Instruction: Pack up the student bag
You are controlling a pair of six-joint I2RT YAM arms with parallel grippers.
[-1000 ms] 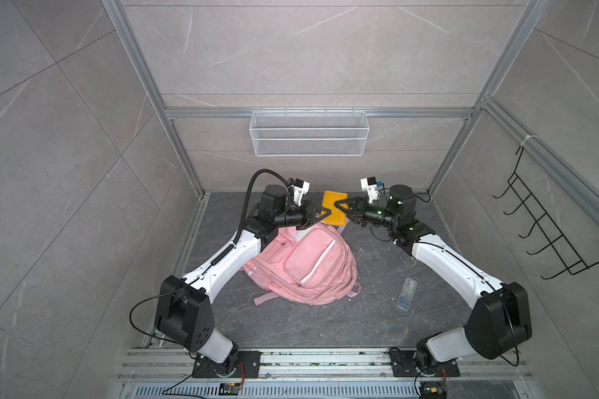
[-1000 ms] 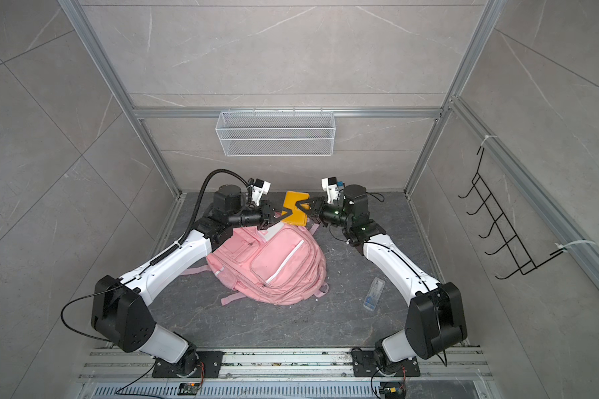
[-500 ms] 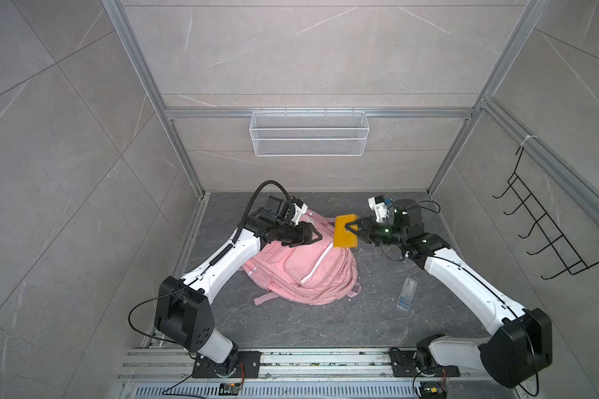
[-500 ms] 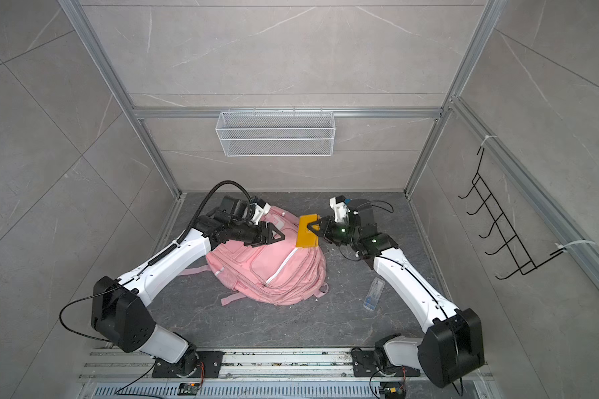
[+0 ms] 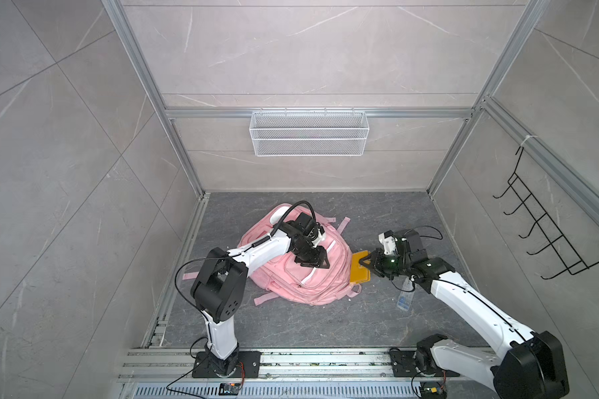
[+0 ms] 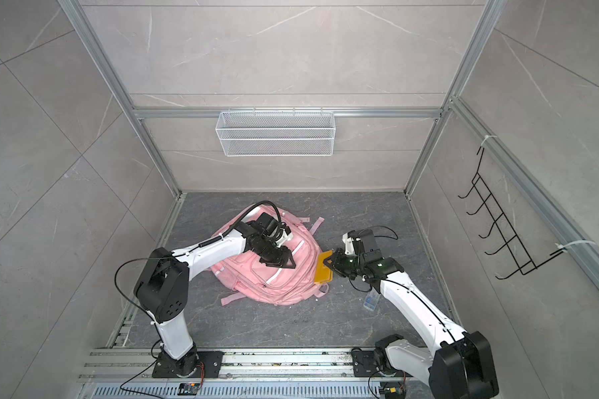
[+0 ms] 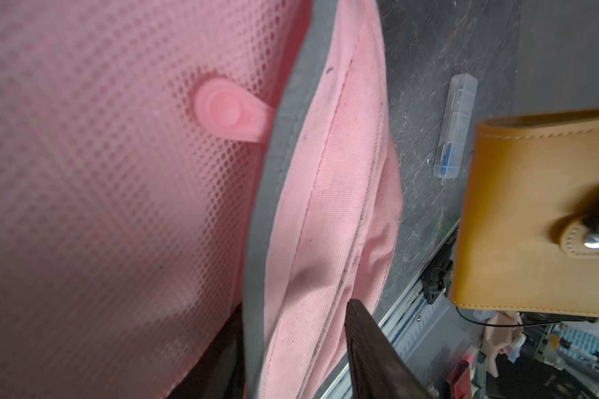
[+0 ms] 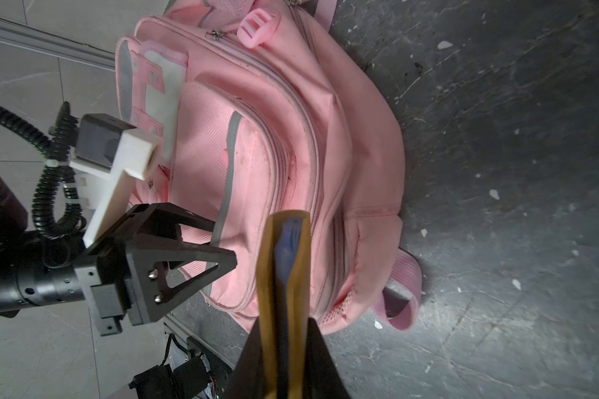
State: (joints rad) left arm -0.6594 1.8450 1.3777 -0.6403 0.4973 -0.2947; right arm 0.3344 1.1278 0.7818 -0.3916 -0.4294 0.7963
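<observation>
The pink student bag (image 5: 291, 279) (image 6: 274, 286) lies flat on the dark floor, front pockets up. My left gripper (image 5: 313, 262) (image 6: 281, 260) (image 7: 294, 307) rests on its front. Its jaws straddle a fold at the grey-trimmed pocket edge (image 7: 267, 193), and both fingers are still closing. My right gripper (image 5: 370, 264) (image 6: 334, 264) (image 8: 284, 331) is shut on a tan notebook (image 5: 360, 273) (image 6: 323, 271) (image 7: 533, 214) (image 8: 284, 276) with a snap tab. It holds the notebook on edge at the bag's right side, close to the left gripper (image 8: 201, 255).
A clear plastic pen case (image 5: 404, 297) (image 6: 370, 298) (image 7: 455, 127) lies on the floor under my right forearm. A white wire basket (image 5: 308, 133) hangs on the back wall and a black hook rack (image 5: 547, 235) on the right wall. Metal rails run along the front.
The left gripper let go of the notebook behind the bag, opened, and came down onto the bag's front pocket. The right gripper carried the notebook forward to the bag's right side.
</observation>
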